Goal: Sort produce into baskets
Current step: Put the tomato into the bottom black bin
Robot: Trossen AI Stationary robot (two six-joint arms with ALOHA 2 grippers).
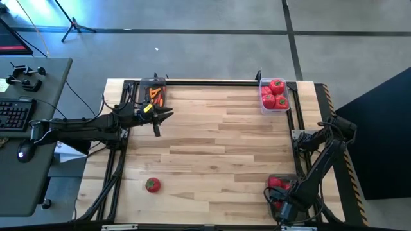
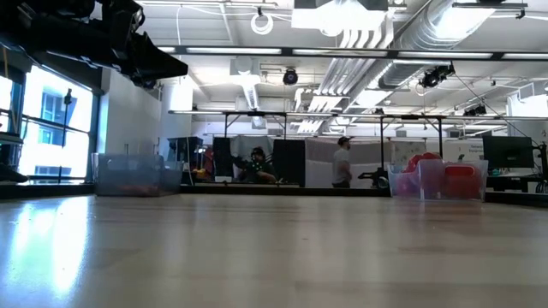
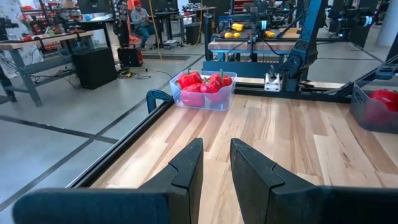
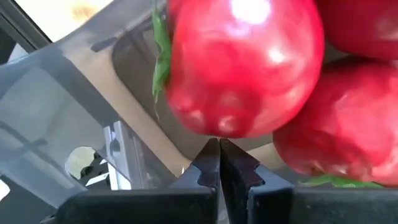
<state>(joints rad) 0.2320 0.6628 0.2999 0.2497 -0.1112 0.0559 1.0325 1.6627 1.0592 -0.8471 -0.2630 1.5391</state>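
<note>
Right wrist view, tomato [image 4: 242,65] just beyond closed right end effector [image 4: 219,163], in basket [image 4: 81,93]

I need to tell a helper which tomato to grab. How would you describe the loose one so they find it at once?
Start at the wooden table and go to its near left area, ahead of the left arm. One small red tomato with a green top lies there on bare wood. It alone sits outside a tub; the other red pieces are in tubs.

Around the wooden worktable: desk gear and a busy workshop

A black keyboard [image 1: 14,114], a mouse [image 1: 24,151] and cables lie on the grey desk [image 1: 54,77] beside the table [image 1: 212,154]; a tripod foot [image 1: 76,27] stands on the floor; a seated person [image 3: 142,18] and a standing person [image 2: 342,162] show in the room.
</note>
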